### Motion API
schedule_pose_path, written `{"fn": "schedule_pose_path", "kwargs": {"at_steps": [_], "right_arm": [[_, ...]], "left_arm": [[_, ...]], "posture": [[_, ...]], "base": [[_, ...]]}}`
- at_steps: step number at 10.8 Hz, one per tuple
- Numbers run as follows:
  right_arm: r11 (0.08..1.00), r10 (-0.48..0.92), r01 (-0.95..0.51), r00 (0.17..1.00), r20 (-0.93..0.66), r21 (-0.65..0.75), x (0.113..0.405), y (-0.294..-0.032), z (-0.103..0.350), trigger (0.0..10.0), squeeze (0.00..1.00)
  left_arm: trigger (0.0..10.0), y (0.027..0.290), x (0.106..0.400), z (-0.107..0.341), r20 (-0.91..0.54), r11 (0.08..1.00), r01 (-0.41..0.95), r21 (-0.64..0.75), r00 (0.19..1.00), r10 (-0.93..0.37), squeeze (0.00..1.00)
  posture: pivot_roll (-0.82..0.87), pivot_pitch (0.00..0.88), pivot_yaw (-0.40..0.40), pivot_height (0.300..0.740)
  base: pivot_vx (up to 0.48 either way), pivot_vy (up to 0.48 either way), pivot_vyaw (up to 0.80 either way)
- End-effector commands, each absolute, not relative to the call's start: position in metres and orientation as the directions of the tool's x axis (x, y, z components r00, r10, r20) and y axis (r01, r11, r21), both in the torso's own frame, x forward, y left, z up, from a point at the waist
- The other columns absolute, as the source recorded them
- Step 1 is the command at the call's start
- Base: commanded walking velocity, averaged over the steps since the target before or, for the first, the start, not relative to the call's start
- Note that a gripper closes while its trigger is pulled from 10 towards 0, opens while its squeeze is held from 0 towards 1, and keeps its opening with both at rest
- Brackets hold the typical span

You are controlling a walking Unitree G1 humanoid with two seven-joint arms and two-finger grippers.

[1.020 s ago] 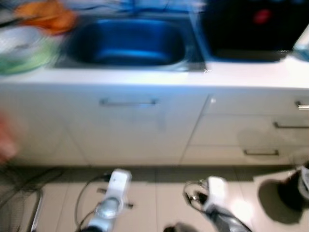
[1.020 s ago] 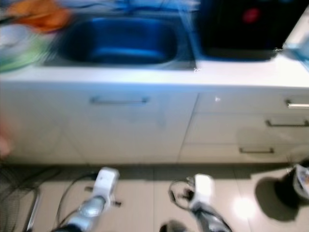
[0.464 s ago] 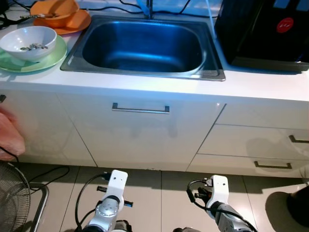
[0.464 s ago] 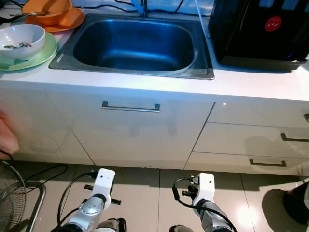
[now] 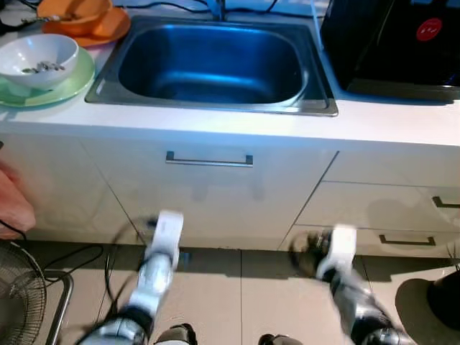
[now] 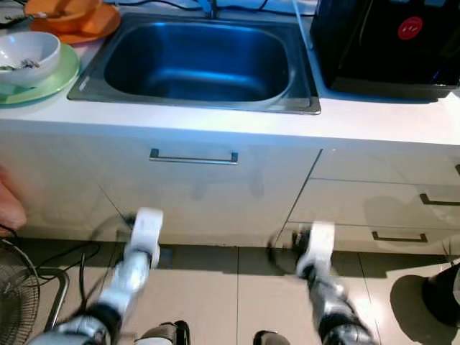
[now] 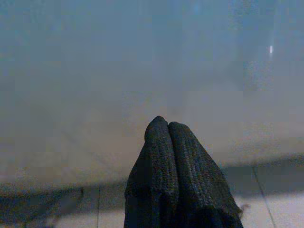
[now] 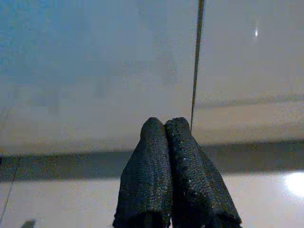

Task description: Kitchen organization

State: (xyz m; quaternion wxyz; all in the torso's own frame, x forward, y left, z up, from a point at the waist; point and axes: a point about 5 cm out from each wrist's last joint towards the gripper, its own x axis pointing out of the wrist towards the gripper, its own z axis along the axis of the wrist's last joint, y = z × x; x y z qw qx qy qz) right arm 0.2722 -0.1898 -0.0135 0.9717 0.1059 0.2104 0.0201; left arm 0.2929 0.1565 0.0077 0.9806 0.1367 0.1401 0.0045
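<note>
- the dishes to sort sit on the counter (image 5: pixel 215 133) left of the sink (image 5: pixel 210 63): a white bowl (image 5: pixel 37 60) on a green plate (image 5: pixel 68 83), with orange dishes (image 5: pixel 83 16) behind.
- this looks like the approach step, nothing held; next the arms must rise to counter height.
- left gripper (image 7: pixel 167 126) and right gripper (image 8: pixel 164 124) both have fingers pressed together, empty, low before the cabinet door (image 6: pixel 192 190).
- a fan (image 5: pixel 21 302) and cables lie on the floor at left; a black appliance (image 6: pixel 388 43) stands right of the sink.

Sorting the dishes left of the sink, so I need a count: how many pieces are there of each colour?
Orange: 2, a bowl on a plate
White: 1, a bowl
Green: 1, a plate
Total: 4
</note>
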Motion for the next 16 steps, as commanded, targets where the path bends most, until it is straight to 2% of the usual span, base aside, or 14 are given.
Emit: {"fn": "schedule_pose_path", "kwargs": {"at_steps": [1, 4, 6, 8, 12, 16], "right_arm": [[0.974, 0.077, 0.018, 0.91, -0.407, 0.225, 0.267, -0.193, -0.017, 10.0, 0.0], [0.978, 0.035, 0.038, 0.939, -0.342, 0.206, 0.266, -0.201, -0.011, 10.0, 0.0], [0.981, -0.033, 0.07, 0.979, -0.201, 0.179, 0.261, -0.217, 0.003, 10.0, 0.0], [0.986, -0.034, 0.049, 0.995, -0.093, 0.161, 0.264, -0.222, 0.022, 10.0, 0.0], [0.987, 0.005, -0.038, 0.979, 0.205, 0.156, 0.295, -0.207, 0.101, 10.0, 0.0], [0.98, 0.035, -0.099, 0.94, 0.339, 0.173, 0.309, -0.193, 0.158, 10.0, 0.0]], "left_arm": [[10.0, 0.156, 0.292, 0.009, -0.254, 0.962, 0.016, 0.272, 0.966, 0.055, 0.0], [10.0, 0.146, 0.291, 0.018, -0.146, 0.971, 0.017, 0.239, 0.989, 0.018, 0.0], [10.0, 0.145, 0.283, 0.035, 0.008, 0.964, 0.006, 0.265, 1.0, -0.009, 0.0], [10.0, 0.149, 0.283, 0.059, 0.125, 0.959, -0.019, 0.283, 0.992, -0.018, 0.0], [10.0, 0.139, 0.291, 0.131, 0.373, 0.957, -0.075, 0.279, 0.927, -0.036, 0.0], [10.0, 0.128, 0.297, 0.19, 0.508, 0.963, -0.099, 0.25, 0.86, -0.043, 0.0]], "posture": [[0.06, 0.148, -0.03, 0.74], [0.06, 0.157, -0.03, 0.74], [0.06, 0.174, -0.034, 0.74], [0.05, 0.18, -0.036, 0.74], [0.05, 0.18, -0.041, 0.74], [0.06, 0.162, -0.043, 0.74]], "base": [[0.0, 0.0, 0.0], [0.0, 0.0, 0.0], [0.0, 0.0, 0.0], [0.0, 0.0, 0.0], [0.0, 0.0, 0.0], [0.0, 0.0, 0.0]]}}
